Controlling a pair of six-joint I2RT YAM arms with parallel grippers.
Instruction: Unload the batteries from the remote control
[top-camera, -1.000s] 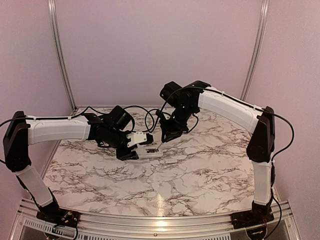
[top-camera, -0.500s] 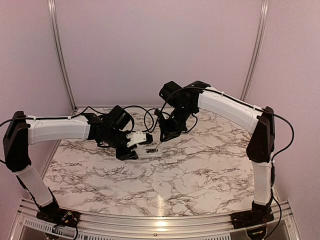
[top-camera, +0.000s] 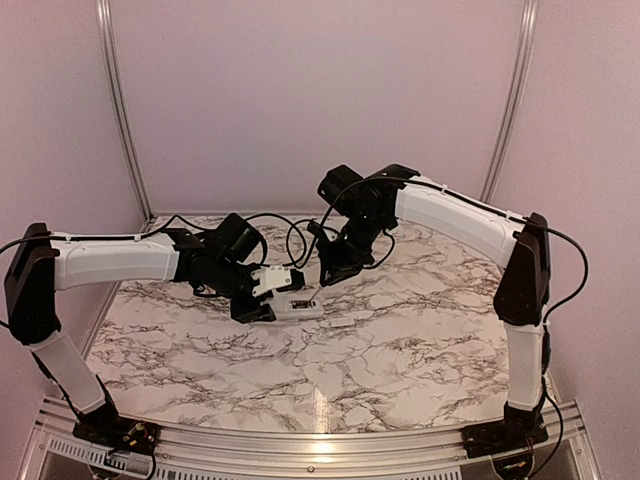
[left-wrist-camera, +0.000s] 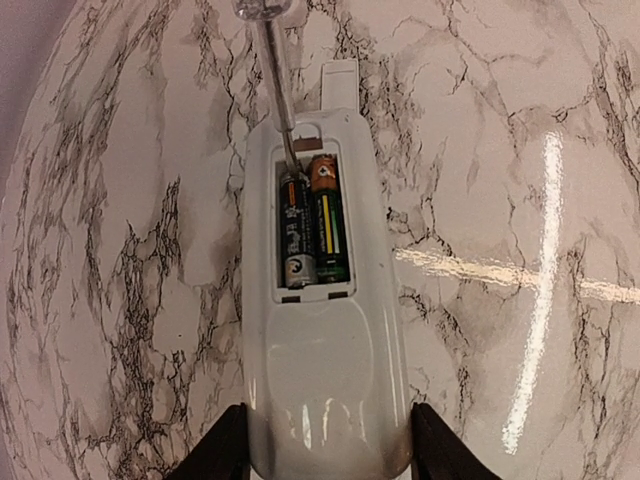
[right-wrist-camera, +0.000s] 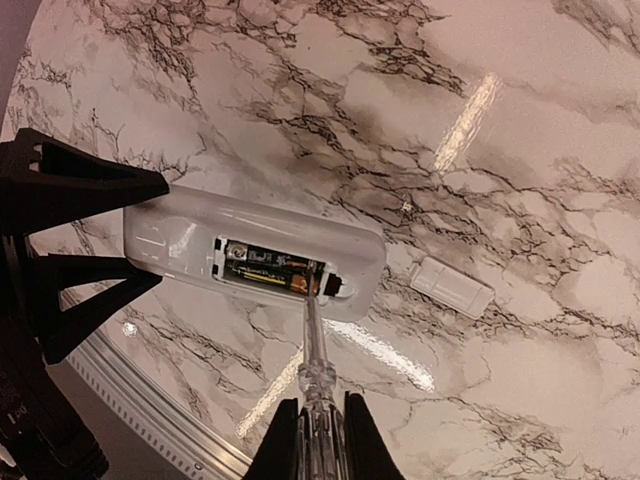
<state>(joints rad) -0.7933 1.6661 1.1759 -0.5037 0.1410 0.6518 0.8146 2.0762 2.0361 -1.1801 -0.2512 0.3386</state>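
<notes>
The white remote control (left-wrist-camera: 325, 380) is held back side up above the marble table, its battery recess open. Two dark batteries (left-wrist-camera: 312, 225) sit side by side in the recess; they also show in the right wrist view (right-wrist-camera: 270, 268). My left gripper (left-wrist-camera: 325, 445) is shut on the remote's near end, one finger on each side. My right gripper (right-wrist-camera: 313, 440) is shut on a clear-handled screwdriver (right-wrist-camera: 315, 360). Its metal tip rests at the far end of the batteries, in the recess. In the top view both grippers meet at the remote (top-camera: 300, 307) at the table's middle.
The small flat white battery cover (right-wrist-camera: 452, 287) lies on the table just beyond the remote's far end, also seen in the left wrist view (left-wrist-camera: 340, 82). The left gripper's black fingers (right-wrist-camera: 70, 185) stand at the left of the right wrist view. Cables hang behind the grippers.
The right gripper with the screwdriver has barely moved. The left gripper and the remote have barely moved.
</notes>
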